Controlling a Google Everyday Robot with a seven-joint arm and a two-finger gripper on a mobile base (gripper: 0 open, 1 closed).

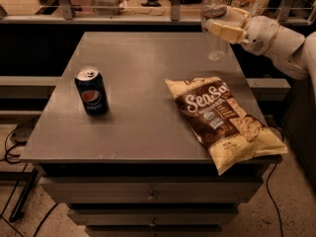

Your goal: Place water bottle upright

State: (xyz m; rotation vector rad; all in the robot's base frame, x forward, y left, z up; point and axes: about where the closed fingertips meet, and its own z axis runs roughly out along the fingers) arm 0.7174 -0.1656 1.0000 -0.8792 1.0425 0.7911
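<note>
In the camera view, the gripper [219, 24] is at the far right corner of the table [143, 68], clamped around the bottle [216, 46]. The bottle stands upright there, cap on top. A can [92, 91] stands at the left, and a chip bag [224, 120] lies at the right.

Can and chips on the counter [143, 127]
We see a Pepsi can [92, 92] upright at left, a chip bag [224, 122] flat at right, overhanging the near edge; the pincer [224, 26] sits over the far right corner.
</note>
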